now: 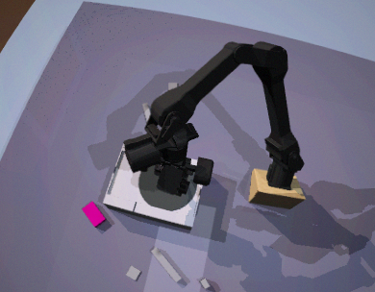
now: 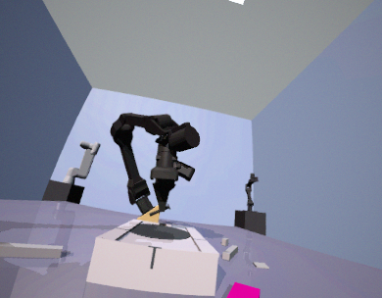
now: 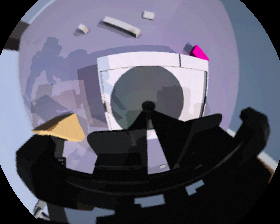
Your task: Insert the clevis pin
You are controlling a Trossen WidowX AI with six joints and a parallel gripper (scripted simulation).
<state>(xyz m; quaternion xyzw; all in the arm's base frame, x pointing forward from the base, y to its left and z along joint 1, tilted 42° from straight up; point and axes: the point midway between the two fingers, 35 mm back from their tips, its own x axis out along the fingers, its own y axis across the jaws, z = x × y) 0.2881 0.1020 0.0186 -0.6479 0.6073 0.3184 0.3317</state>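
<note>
One pin is in hand but, as far as the pictures show, not yet through any hole. The jaws are nearly closed, pinching it between the fingertips of the gripper. In the exterior view it shows as a short dark bar, slanting, just above the disc; in the wrist view only a dark rounded end shows, in front of the disc near mid-frame. The top view hides it under the arm.

Picking up is done, and the disc lies flat in the tray, left of centre in the top view. Left to do: stand the pin upright, line it up, lower it through both holes until the head rests on the disc, open and back away. The disc's hole is covered in every view, so its alignment with the tray's hole cannot be told.

By count: one pin, one disc, one tray, one gripper; one magenta block; one tan block under the arm. The top view shows five loose pale pieces, three at the bottom and two above the tray; the exterior view adds two distant arms, one grey and one dark.
</note>
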